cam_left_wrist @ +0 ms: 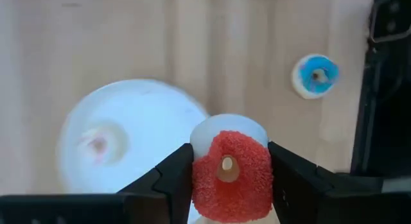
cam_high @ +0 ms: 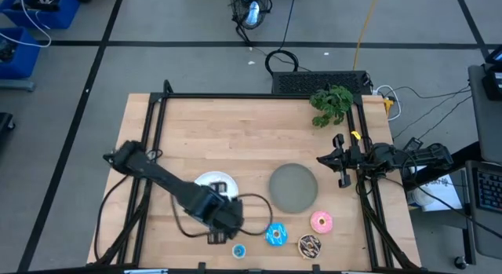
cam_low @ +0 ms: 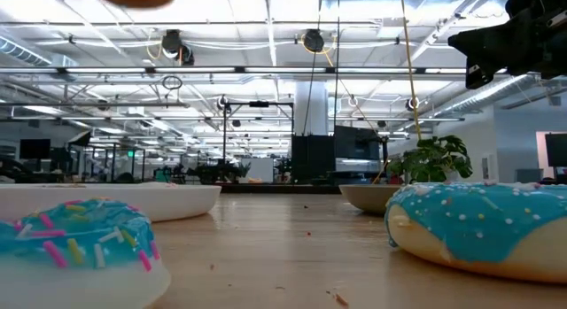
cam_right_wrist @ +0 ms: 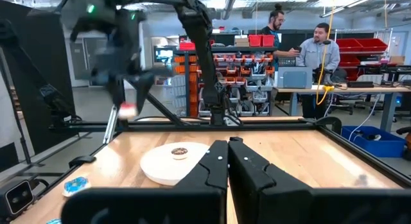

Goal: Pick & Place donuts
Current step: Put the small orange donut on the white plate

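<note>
Wooden table: your left gripper [cam_left_wrist: 225, 179] clamps the tiny red donut [cam_left_wrist: 230, 176] above the white plate's [cam_left_wrist: 148, 121] near edge, small blue donut [cam_left_wrist: 315, 76] well apart. Right gripper [cam_right_wrist: 228, 161] is closed, parked at the table's right edge.

Probably an industrial lab: parts-bin shelving [cam_right_wrist: 247, 70], workbenches [cam_right_wrist: 359, 89], and open ceiling trusses [cam_low: 266, 43] beyond the table.
</note>
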Available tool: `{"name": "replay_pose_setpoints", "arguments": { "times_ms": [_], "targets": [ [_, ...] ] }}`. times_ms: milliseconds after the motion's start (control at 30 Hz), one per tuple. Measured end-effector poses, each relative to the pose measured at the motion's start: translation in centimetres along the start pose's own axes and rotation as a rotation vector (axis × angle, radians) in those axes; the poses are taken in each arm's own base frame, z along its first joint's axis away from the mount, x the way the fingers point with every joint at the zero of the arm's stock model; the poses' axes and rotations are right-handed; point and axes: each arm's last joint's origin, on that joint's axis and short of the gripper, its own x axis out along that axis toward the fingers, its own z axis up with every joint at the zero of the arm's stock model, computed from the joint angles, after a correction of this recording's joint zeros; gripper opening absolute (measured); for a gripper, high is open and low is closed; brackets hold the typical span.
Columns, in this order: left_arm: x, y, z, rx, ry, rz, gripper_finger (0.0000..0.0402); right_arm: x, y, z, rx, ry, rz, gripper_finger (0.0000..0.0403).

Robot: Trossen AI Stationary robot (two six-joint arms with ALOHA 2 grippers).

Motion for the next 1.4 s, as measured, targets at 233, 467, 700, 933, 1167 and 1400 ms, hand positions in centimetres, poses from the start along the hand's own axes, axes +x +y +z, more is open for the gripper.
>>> {"name": "replay_pose_setpoints", "arguments": {
  "times_ms": [233,467,700,933,1167,1400],
  "targets": [
    [-3.5,0.6,-2.3,-0.026,-0.102,0.162,0.0177,0.0,0.0,0.0,0.000,-0.002,0.000,0.0000],
    [-2.8,0.9,-2.6,-0.004,-0.073,0.197,0.0177,0.0,0.0,0.0,0.000,-0.001,0.000,0.0000],
    [1.2,2.7,-2.5,0.001,0.038,0.204,0.0177,0.0,0.0,0.0,0.000,-0.001,0.000,0.0000],
    [7.8,5.2,-2.3,0.035,0.065,0.078,0.0177,0.0,0.0,0.0,0.002,-0.001,0.000,0.0000],
    [11.5,6.9,-3.8,0.001,0.120,0.050,0.0177,0.0,0.0,0.0,0.001,-0.001,0.000,0.0000],
    [13.4,6.7,-4.2,-0.006,0.050,0.003,0.0177,0.0,0.0,0.0,0.028,-0.001,0.001,0.0000]
  ]
}}
